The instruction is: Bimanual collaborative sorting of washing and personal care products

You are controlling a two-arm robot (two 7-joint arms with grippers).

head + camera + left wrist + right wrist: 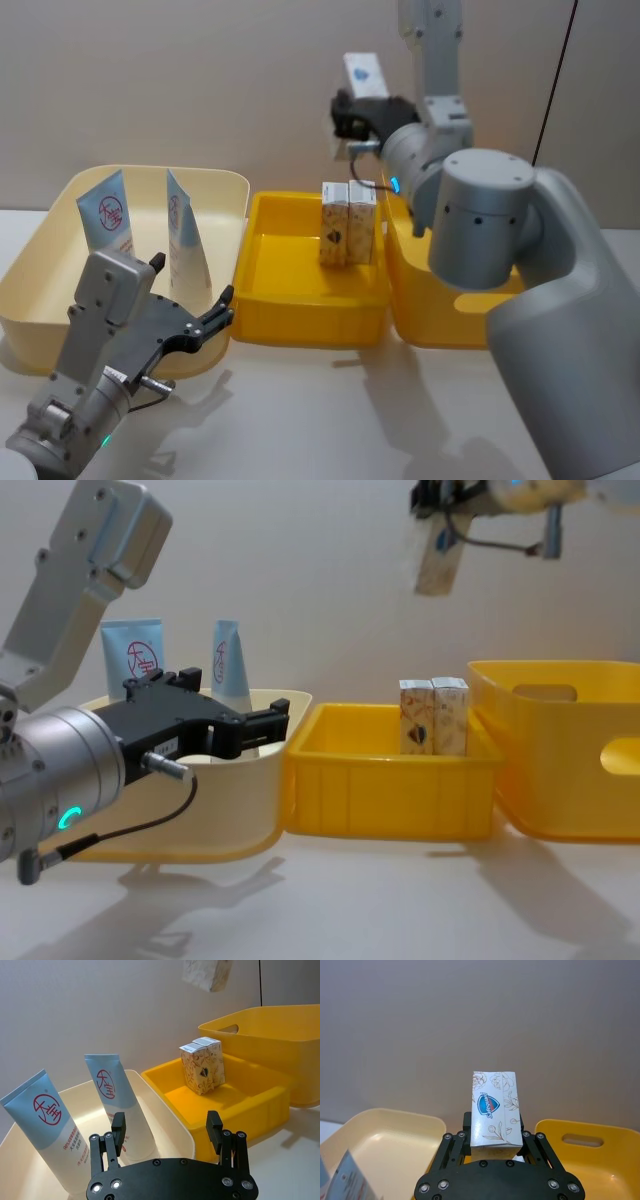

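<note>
We find bare floor across the near half of the shallow yellow plastic tray (pixel 295 295); two upright printed cartons (pixel 348 222) stand by its far wall. In the cream plastic bin (pixel 232 185), two pale blue squeeze tubes (pixel 107 215) leave a gap beside the right wall. The left gripper (pixel 193 277), jaws apart, sits at that bin's near right corner. The right gripper (pixel 356 102) clamps a third carton (pixel 366 70) high above the tray.
</note>
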